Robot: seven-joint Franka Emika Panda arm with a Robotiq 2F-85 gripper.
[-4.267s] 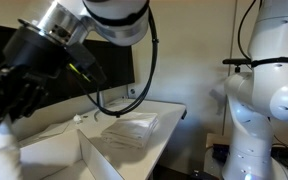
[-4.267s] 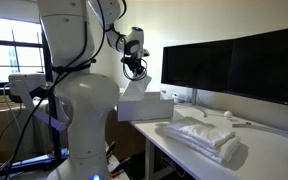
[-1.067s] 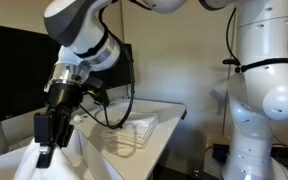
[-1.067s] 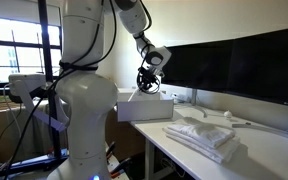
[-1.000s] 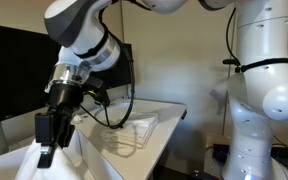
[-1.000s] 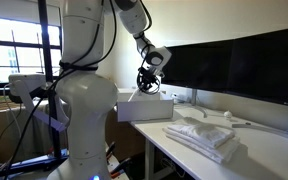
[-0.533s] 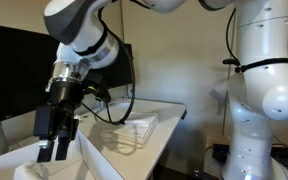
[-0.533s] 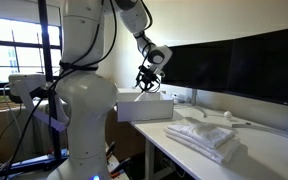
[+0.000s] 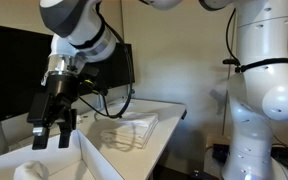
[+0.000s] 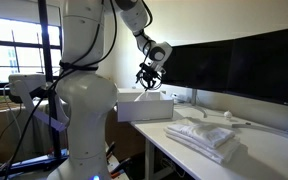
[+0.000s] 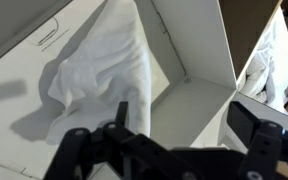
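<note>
Let go of the white cloth (image 11: 102,70) in the white box (image 11: 199,40), gripper (image 9: 51,140) is spread, empty; cloth judged limp, light, pinchable mid-ridge.

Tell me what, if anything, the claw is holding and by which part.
Nothing is held. The claw hangs open above the white rectangular box, where the crumpled white cloth lies loose.

Dark monitors (image 10: 234,65) behind folded towels (image 10: 206,135) (probably cloth).

Gripper (image 9: 52,141), jaws spread, over white box (image 9: 102,160), crumpled cloth (image 9: 29,170) inside
</note>
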